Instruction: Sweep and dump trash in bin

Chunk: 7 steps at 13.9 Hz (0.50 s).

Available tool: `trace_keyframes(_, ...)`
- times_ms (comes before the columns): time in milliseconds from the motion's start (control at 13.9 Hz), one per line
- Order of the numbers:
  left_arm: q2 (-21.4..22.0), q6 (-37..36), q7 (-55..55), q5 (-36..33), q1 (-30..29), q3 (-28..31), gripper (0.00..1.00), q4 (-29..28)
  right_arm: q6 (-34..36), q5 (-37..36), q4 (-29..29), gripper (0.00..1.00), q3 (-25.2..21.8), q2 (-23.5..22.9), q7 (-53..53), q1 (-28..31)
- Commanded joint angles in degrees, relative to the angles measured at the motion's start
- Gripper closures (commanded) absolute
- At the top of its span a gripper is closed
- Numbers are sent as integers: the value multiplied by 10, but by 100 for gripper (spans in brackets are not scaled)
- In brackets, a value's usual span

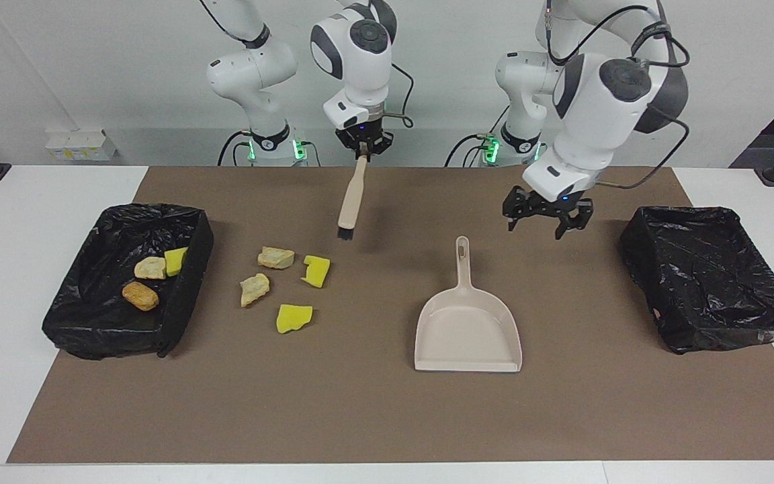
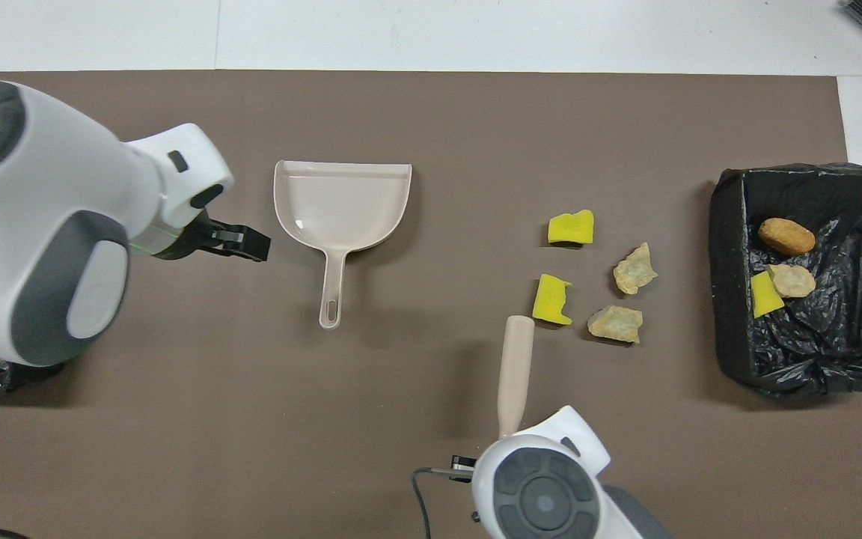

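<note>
right gripper (image 1: 361,153) grips the brush (image 1: 350,198) over the mat, near the scraps (image 1: 284,282). left gripper (image 1: 543,220), open and empty, should drop squarely on the dustpan (image 1: 466,323) handle.

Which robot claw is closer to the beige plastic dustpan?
The left one. The left claw hangs open in the air just beside the beige plastic dustpan. The right claw, shut on a beige brush, is over the mat nearer the yellow scraps.

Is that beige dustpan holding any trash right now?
Empty. The dustpan lies flat on the mat with its scoop bare; four scraps lie beside it.
</note>
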State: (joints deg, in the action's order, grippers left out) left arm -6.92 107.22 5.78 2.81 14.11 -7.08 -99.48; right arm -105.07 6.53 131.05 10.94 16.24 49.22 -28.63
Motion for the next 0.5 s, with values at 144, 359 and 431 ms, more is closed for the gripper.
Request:
trace_keyframes(144,-48,139,49,-7,82,9,0,-89,-8,-32,28,100,4,3,-72,92)
trace_keyframes(359,-45,153,46,-7,94,9,0,-119,-6,-92,50,100,4,8,-80,135)
trace_keyframes(431,-42,152,49,-7,99,9,0,-128,-7,-95,54,100,4,8,-94,166)
